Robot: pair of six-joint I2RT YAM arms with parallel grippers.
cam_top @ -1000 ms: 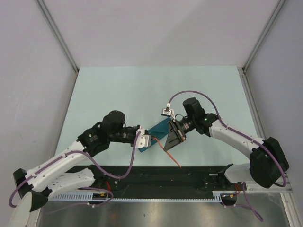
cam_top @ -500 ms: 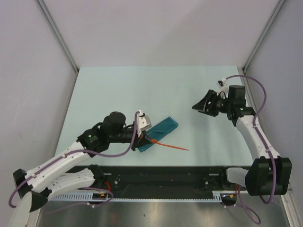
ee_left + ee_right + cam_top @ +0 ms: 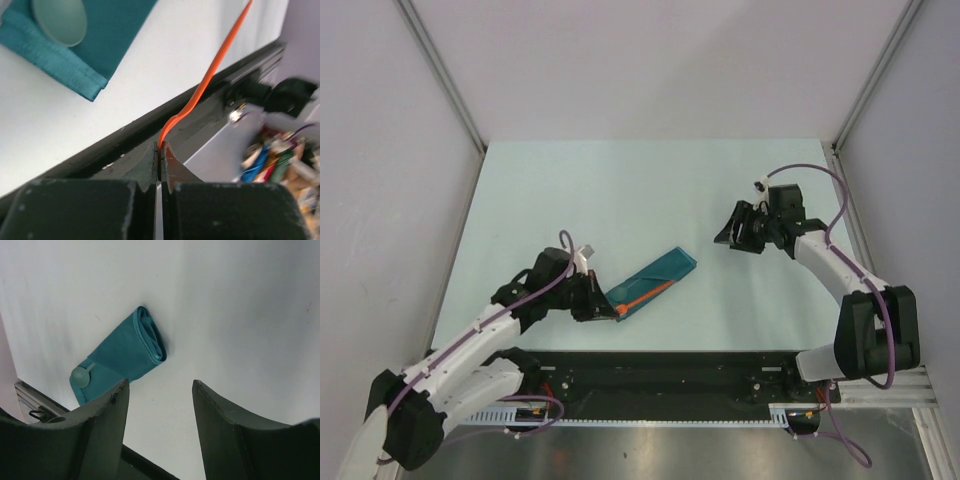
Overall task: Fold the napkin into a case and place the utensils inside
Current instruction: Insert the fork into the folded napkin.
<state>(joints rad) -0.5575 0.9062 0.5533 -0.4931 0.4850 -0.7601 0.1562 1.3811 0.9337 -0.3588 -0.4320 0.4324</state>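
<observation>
utensil (image 3: 210, 80): thin orange plastic, looks light, bendy and slippy, best pinched flat at one end | left jaws: closed on its end | where: along the near edge of the case (image 3: 665, 270) on the tabletop (image 3: 620, 190), looks not tucked in | right jaws: open, holding nothing, well apart

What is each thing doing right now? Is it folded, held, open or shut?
napkin: folded long, narrow and flat, lying down.
orange utensil: pinched at one end by the left gripper, beside the napkin, not inside it.
pale green spoon: tucked into the napkin, round end poking out.
left gripper: shut on the orange utensil.
right gripper: open, holding nothing, away from the napkin.
</observation>
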